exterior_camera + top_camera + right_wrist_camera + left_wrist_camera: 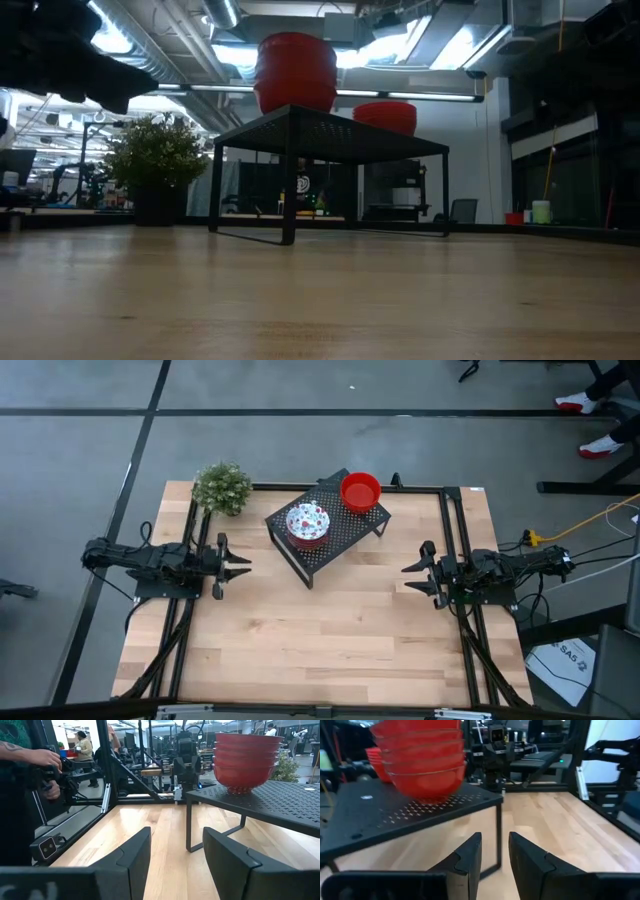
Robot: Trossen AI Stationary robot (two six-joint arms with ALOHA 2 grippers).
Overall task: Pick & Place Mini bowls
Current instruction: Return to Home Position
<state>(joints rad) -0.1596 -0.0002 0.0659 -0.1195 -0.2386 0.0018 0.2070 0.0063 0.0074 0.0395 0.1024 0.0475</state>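
Two stacks of mini bowls (308, 522) stand on the black mesh rack (338, 543): one white-patterned on top, one red. Left gripper (240, 565) and right gripper (412, 577) rest parted and empty at opposite table sides. Lettering on the white sheet (565, 660): partly legible.

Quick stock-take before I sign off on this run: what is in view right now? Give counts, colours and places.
Mini bowls: two stacks, the count per stack unclear. The white-topped stack shows a white inside with red speckles, and the red stack is plain red. Both stand on the rack.
Rack: one, black mesh, mid-table.
Potted plant: one, green, at the table corner on the left arm's side.
Table: one, light wood.
Person: two hands, off the table, in the right wrist view, with more people behind.
Left gripper: open, empty, at the table's left side, apart from the rack.
Right gripper: open, empty, at the table's right side, apart from the rack.
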